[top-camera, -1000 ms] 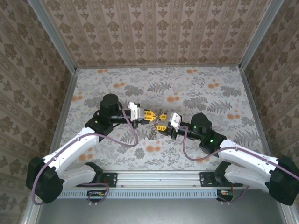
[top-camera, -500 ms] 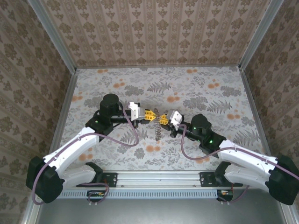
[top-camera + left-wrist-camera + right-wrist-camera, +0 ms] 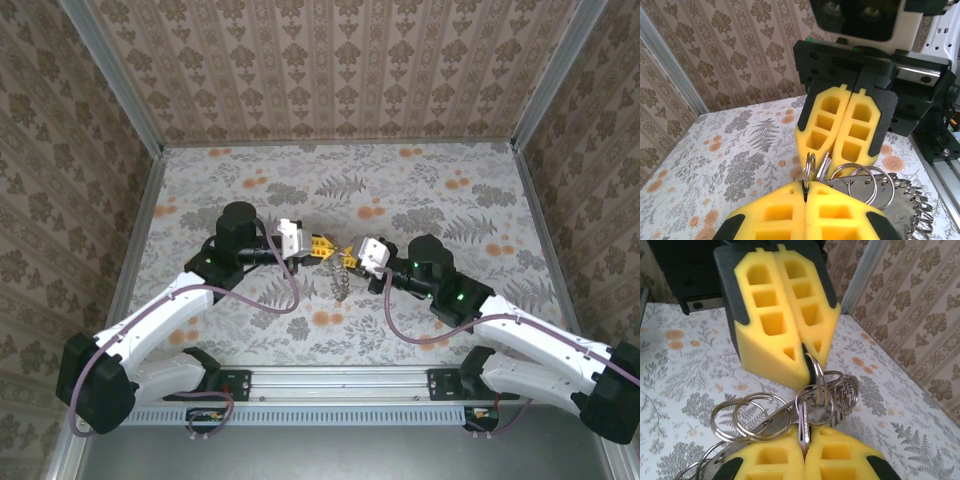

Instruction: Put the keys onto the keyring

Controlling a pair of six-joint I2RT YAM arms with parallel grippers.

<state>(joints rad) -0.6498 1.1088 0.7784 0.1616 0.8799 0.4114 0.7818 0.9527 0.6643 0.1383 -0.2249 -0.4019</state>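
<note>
My two grippers meet tip to tip above the middle of the table. The left gripper is shut on a silver split keyring, which stands edge-on out of its yellow pads. Facing it, the right gripper is shut on a silver key, whose head lies against that ring. A flat metal plate edged with small rings hangs below both grippers. Whether the key is threaded on the ring cannot be told.
The floral table cloth stretches to patterned walls on three sides. A metal rail carries both arm bases at the near edge. A spiral of small rings trails from the bunch toward the near edge.
The right gripper has closed onto the key and moved up against the left gripper. The hanging bunch has swung slightly to the right. The left arm has hardly moved.
</note>
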